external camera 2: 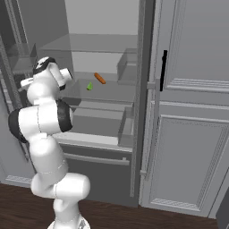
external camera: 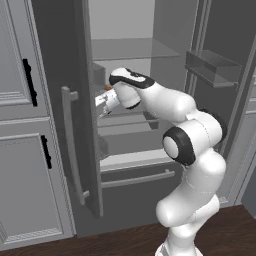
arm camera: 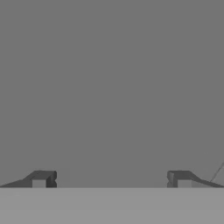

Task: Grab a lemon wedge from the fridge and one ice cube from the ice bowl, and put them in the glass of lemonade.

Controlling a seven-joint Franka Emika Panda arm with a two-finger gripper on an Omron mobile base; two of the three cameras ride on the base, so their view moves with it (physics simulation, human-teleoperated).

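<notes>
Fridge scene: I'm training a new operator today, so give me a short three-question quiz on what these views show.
1. True or false: the gripper is open with nothing between its fingers.
2. Which lies on the same shelf as the lemon wedge? A) a carrot-like orange thing B) a bottle C) an egg
3. Fill in: the fridge doors stand ____.

Key: 1 true; 2 A; 3 open

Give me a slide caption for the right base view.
Open gripper is at the inner side of the left door of the open fridge, where the lemon wedge lies beside an orange carrot.
</notes>
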